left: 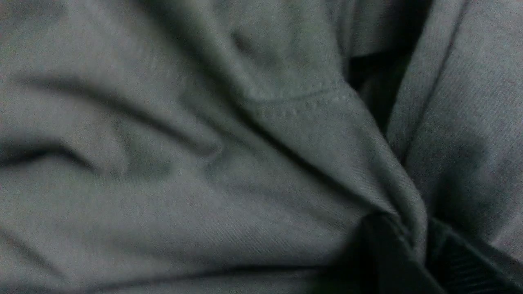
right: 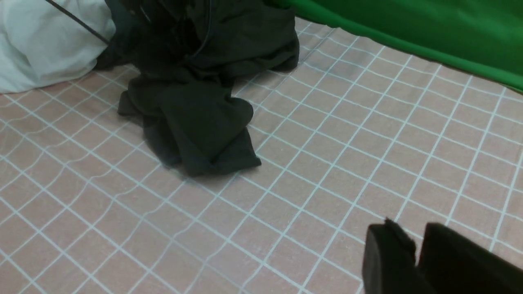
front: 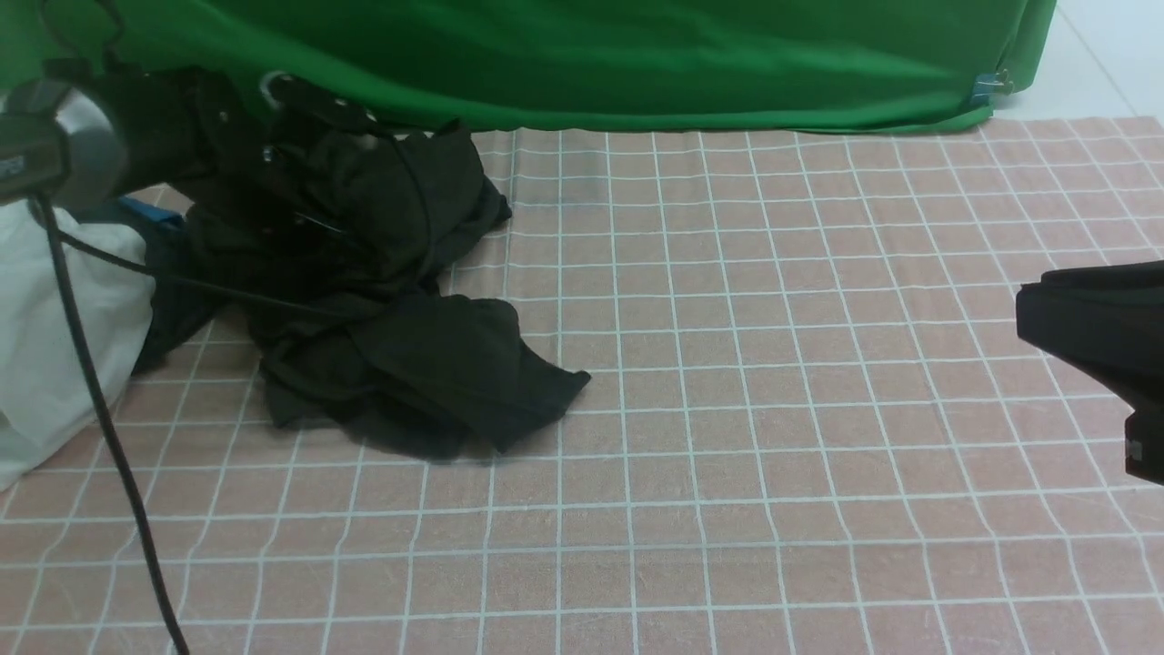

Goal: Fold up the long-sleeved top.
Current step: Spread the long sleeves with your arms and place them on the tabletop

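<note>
Long-sleeved top (front: 400, 355) bunched in a black heap on the checked surface (front: 773, 409), unfolded, sleeves and hem not told apart in the crumple. Left end effector (left: 416, 253) buried in the far part of the heap and clenched on a ridge of the knit, with a stitched seam line just beyond its fingers (left: 384, 257). From that grasp, bulk of the long-sleeved top trailing back toward the robot and slightly toward the right arm, ending in a flat lobe on the surface. Long axis of the heap thus running roughly from the grasp toward the robot's side, not across. Right end effector (right: 419, 261) high over bare surface, fingertips drawn nearly together on nothing, well apart from the cloth. From it, heap lying ahead and off to the left, near lobe closest. White garment (front: 55, 318) on the outer side of the left end effector, close against the dark cloth there, with the blue edge (front: 150, 214) of another cloth between. Judged stage: very start, spreading not yet done. Likely call for the coming move: lift and draw with the left, already nearer and holding, then reach across with the right for the near lobe. Risk: dragging the neighbouring cloth along.
</note>
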Tool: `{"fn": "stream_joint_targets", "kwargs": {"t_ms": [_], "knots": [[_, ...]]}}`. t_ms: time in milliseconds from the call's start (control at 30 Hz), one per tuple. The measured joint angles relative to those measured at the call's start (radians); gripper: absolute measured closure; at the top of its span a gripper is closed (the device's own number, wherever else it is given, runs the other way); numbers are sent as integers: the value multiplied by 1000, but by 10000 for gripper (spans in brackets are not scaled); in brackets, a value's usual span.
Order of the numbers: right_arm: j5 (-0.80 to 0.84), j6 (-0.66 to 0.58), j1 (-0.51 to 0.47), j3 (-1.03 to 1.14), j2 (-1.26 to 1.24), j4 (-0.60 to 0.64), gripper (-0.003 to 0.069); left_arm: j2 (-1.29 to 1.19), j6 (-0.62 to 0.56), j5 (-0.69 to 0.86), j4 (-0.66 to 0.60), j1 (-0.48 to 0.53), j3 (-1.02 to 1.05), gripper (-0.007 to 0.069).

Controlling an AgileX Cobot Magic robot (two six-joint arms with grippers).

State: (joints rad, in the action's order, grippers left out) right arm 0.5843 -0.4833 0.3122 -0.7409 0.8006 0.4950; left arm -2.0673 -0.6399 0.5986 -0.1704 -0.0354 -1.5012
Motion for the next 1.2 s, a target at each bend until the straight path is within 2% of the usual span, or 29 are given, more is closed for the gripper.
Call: {"fn": "stream_joint_targets", "kwargs": {"t_ms": [167, 267, 500, 667, 800, 933, 1033, 1100, 1133, 1200], "knots": [[0, 0, 0, 0, 0, 0, 512, 31, -14, 130, -3, -32, -51, 578], [0, 0, 0, 1, 0, 0, 512, 81, -13, 156, -3, -43, -71, 578], [0, 1, 0, 1, 0, 0, 510, 340, 2, 276, 63, -62, -177, 578], [0, 20, 0, -1, 0, 4, 505, 482, -2, 300, 75, -67, -197, 578], [0, 41, 0, -38, 0, 6, 496, 619, -28, 310, 119, -126, -200, 578], [1, 47, 0, -151, 0, 7, 470, 719, -40, 317, 206, -300, -209, 578], [16, 47, 0, -213, 0, 1, 437, 730, -32, 354, 226, -418, -209, 578], [25, 48, 0, -240, 0, -17, 417, 723, -11, 377, 221, -467, -209, 578], [38, 57, 0, -256, 0, -54, 405, 700, 26, 397, 190, -534, -209, 578], [62, 89, 0, -264, 0, -115, 404, 669, 46, 409, 145, -585, -209, 578]]}}
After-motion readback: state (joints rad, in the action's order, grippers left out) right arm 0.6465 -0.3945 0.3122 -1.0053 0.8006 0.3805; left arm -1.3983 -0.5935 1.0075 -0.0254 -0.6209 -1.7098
